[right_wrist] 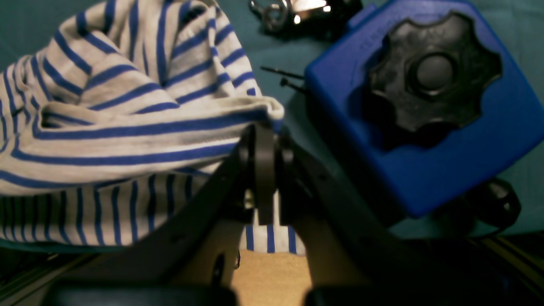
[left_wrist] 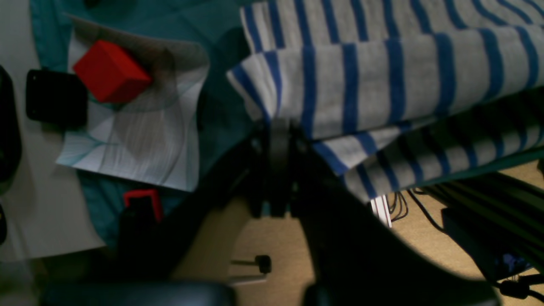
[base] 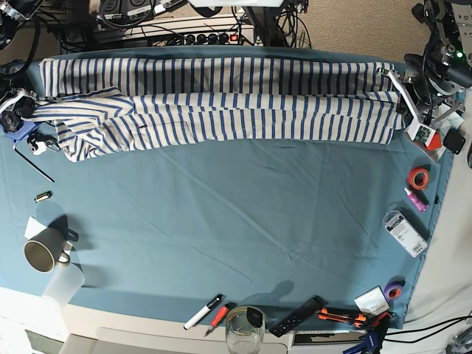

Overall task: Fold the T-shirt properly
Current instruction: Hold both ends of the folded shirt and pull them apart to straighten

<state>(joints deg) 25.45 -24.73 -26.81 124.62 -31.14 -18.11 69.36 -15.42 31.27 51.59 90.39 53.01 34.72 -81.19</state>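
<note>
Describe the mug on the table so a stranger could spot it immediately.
Start at the teal table cloth in the base view and follow its left edge down, well below the striped T-shirt. The mug stands there with its handle to the right. It is the only round, open-topped cup on that side; the wine glass nearby is clear.

Teal table cloth (base: 221, 221) covers the table; tan floor (left_wrist: 263, 238) below.

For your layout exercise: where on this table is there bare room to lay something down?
The wide teal cloth between the T-shirt and the front-edge markers is bare. Crowded: right edge by the orange tape roll, left edge near the mug.
</note>
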